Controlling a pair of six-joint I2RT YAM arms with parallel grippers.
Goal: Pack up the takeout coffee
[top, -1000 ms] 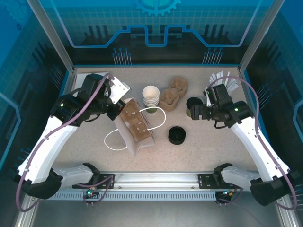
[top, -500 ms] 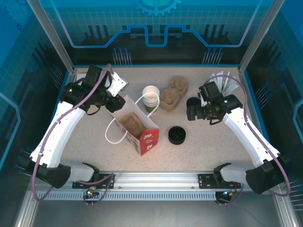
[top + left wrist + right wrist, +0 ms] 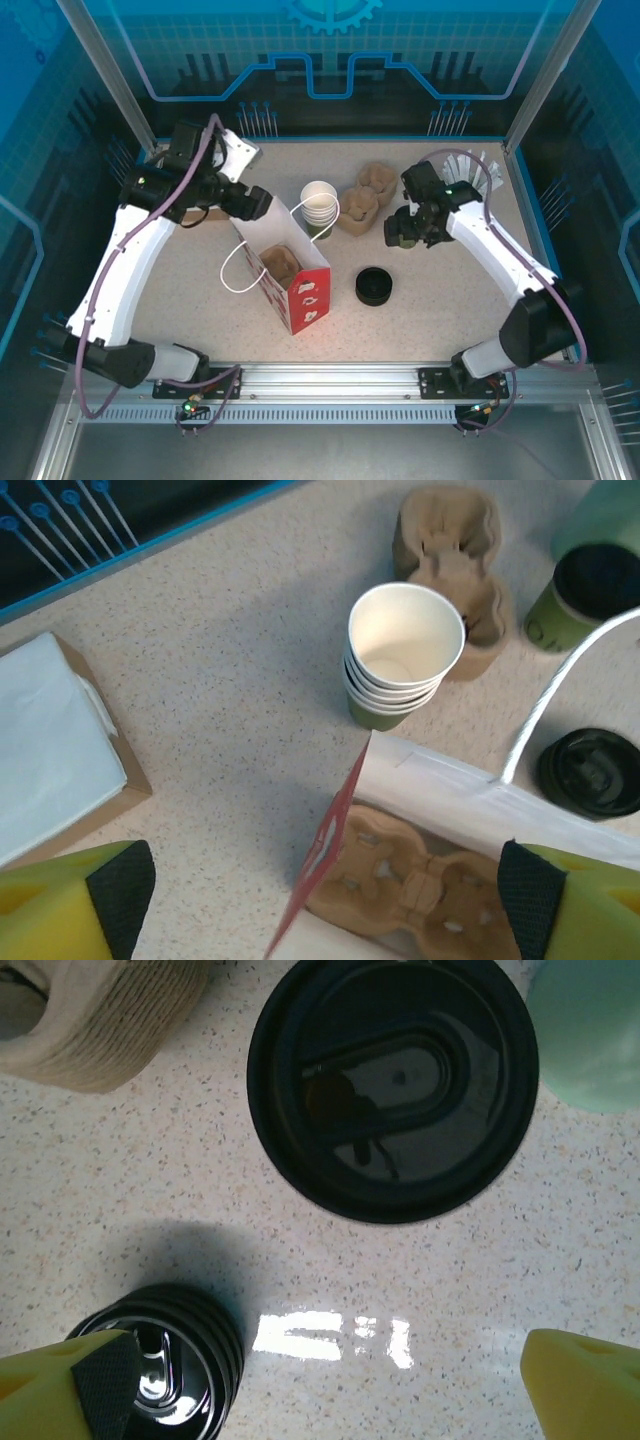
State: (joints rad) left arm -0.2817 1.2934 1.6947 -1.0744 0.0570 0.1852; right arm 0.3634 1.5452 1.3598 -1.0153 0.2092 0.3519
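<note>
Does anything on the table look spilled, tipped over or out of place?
Nothing stands out: the paper bag stands upright with a cup carrier inside, the cup stack and lidded green cup are upright, no spills.

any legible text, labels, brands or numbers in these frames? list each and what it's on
No text can be read in these pictures.
Paper bag: white marks on its red face, too blurred to read.
Lidded green cup: a dark mark on its wall, too small to read.
Cup lid from above: moulded shapes, no letters legible.
</note>
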